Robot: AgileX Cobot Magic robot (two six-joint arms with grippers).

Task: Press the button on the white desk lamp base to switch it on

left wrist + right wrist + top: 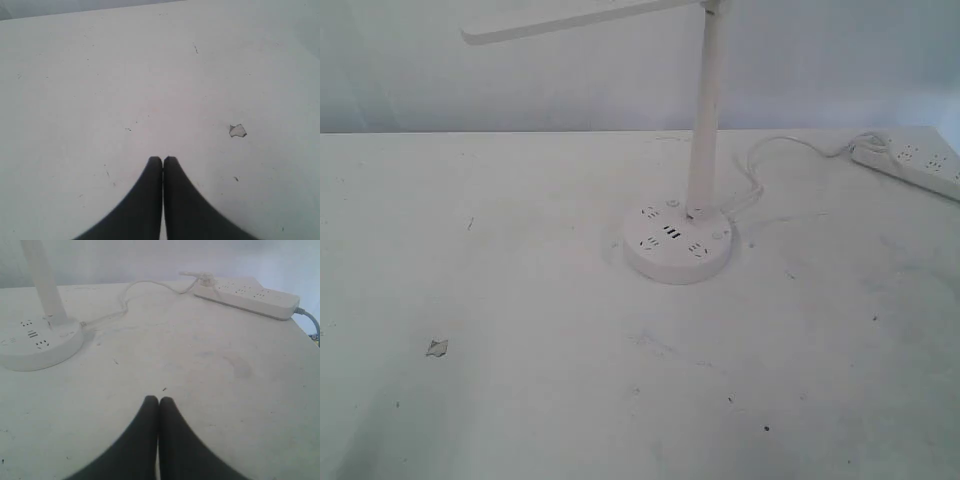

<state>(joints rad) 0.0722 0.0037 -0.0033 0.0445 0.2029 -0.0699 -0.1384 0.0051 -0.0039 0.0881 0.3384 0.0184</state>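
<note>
Exterior view has the white desk lamp [706,110] standing right of centre on the white table [520,300], its pole rising from the white desk lamp base [677,245], which carries socket slots and dark USB ports. What may be the button [718,236] is a faint round mark near the rim. A cord [760,160] runs to the power strip [910,163]. The left gripper [163,161] and right gripper [158,401] each have jaws pressed together on nothing, the right one well apart from the base.

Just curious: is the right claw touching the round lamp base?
Apart. The right wrist view shows bare table between the right gripper and the white desk lamp base.
</note>
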